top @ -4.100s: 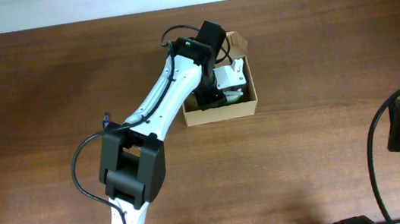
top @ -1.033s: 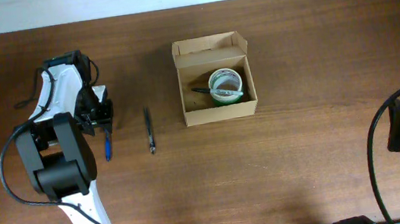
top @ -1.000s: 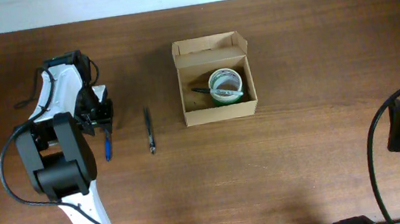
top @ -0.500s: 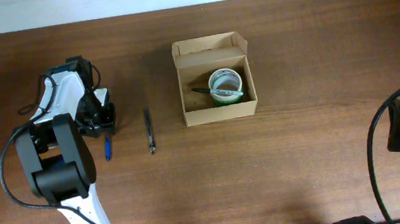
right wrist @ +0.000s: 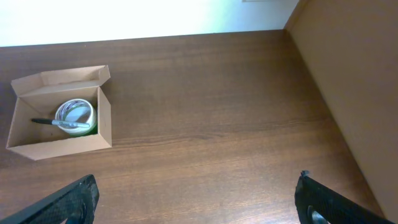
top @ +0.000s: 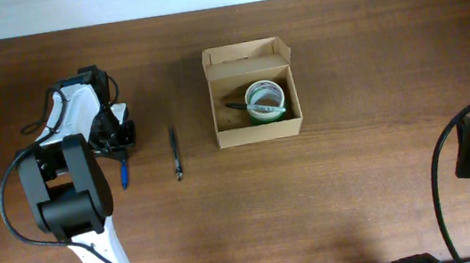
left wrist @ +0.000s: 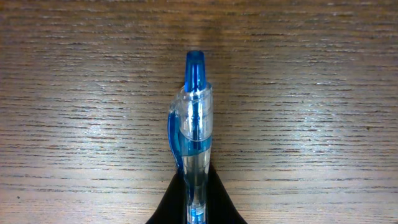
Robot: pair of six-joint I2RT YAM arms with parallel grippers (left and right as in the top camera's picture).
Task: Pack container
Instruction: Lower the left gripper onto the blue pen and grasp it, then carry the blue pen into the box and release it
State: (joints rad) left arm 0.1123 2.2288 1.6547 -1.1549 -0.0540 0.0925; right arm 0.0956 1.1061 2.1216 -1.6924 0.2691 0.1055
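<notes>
**Q:** What is recorded nearest the left wrist camera?

**A:** A blue pen (left wrist: 194, 124) with a clear barrel is seen held in the left gripper at the wooden table (left wrist: 311, 93). Its blue push-button is pointed away from the lens. A black wedge (left wrist: 219, 210) is seen beneath its near end. From overhead, the left gripper (top: 118, 144) is seen directly over one end of this pen, while the other end is left projecting toward the arm's base. The fingers are clamped on the pen.

**Q:** What is found farther across the table?

**A:** A black pen (top: 175, 153) is laid near the blue one, to its right and roughly parallel, and apart from it. Farther right, the container (top: 258, 132) is placed near the middle of the table. Its flap lid (top: 243, 54) is folded open on the far side. Inside, a green tape roll (top: 265, 101) is set toward the right wall. A pale slender item (top: 270, 107) is laid across the roll, and its dark end (top: 236, 107) is seen to the left.

**Q:** How is the right gripper (right wrist: 198, 186) shown?

**A:** Its fingers (right wrist: 74, 199) are seen spread wide at the lower corners of the right wrist view, released. The container is seen well beyond them, at upper left.
</notes>
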